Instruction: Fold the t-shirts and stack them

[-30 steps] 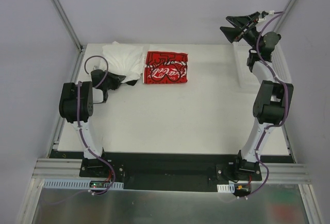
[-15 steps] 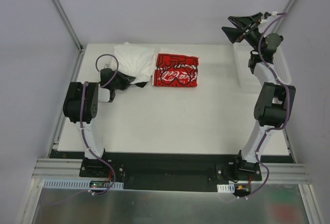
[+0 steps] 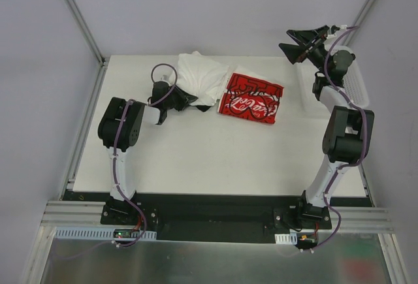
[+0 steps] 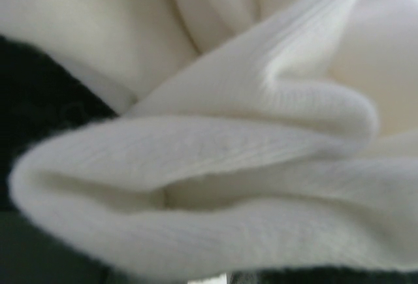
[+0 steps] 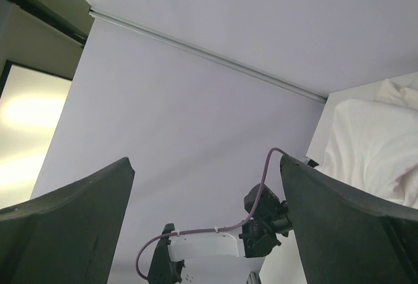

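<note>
Left arm takes the shirts at the far side of the counter (image 3: 215, 157).
White shirts (image 3: 204, 80) lie just beside the red shirt (image 3: 251, 101). Left fingers (image 3: 185, 100) pinch a white fold, probably to pull it. Right fingers (image 5: 65, 232) are spread wide, raised and empty.

Left hand (image 3: 189, 100) low, reaching forward, jaws hidden, right hand (image 3: 285, 39) raised high, fingers spread wide

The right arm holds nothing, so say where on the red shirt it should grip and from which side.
Probably pinch the red shirt at its right edge, right tool coming down from the right. It lies flat, folded; that edge is free on the table, while the left edge meets the white shirt.
</note>
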`<action>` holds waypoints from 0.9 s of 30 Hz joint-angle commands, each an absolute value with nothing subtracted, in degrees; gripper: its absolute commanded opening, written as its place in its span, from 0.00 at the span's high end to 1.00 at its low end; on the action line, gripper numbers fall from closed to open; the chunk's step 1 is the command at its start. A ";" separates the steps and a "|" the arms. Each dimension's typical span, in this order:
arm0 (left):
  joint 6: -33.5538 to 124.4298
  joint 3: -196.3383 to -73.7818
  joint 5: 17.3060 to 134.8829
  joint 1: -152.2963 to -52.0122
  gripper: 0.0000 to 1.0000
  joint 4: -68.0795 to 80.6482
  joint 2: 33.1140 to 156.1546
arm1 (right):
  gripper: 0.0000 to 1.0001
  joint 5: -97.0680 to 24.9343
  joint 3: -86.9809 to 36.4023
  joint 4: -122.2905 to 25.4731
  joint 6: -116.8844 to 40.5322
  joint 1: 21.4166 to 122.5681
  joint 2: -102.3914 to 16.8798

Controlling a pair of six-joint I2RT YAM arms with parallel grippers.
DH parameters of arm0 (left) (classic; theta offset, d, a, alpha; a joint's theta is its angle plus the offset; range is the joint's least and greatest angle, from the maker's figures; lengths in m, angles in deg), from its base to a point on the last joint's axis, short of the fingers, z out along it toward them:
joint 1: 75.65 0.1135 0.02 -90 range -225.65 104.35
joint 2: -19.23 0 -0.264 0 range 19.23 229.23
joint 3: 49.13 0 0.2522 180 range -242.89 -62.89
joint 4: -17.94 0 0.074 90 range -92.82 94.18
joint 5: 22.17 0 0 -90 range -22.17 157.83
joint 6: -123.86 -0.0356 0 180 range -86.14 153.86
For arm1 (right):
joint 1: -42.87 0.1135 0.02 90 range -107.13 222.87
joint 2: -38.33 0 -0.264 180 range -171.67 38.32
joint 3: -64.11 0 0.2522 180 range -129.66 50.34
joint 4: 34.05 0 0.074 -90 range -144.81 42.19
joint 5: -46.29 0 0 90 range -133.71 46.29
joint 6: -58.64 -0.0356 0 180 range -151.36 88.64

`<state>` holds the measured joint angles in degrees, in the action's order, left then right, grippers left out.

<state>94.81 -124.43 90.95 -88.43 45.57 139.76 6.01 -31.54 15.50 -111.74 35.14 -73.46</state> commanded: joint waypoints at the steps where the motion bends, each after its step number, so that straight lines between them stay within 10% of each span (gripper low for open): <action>1: 94.85 -125.91 96.13 -91.39 1.00 44.43 141.83 | 0.03 5.86 -30.60 21.53 -111.87 34.34 -67.41; 6: 94.42 -124.24 95.78 -91.48 0.97 45.84 140.70 | 0.03 6.74 -29.11 21.71 -111.52 34.17 -66.00; 10: 91.35 -127.04 97.09 -90.95 0.53 42.78 138.76 | 0.02 8.49 -29.37 21.18 -111.25 33.99 -66.18; 14: 86.25 -132.14 99.12 -90.60 0.32 37.15 136.04 | 0.02 10.07 -28.32 20.65 -110.46 33.90 -67.05; 27: 65.07 -151.83 113.87 -88.84 0.13 12.09 122.06 | 0.04 20.36 -27.09 -8.95 -82.18 33.55 -61.17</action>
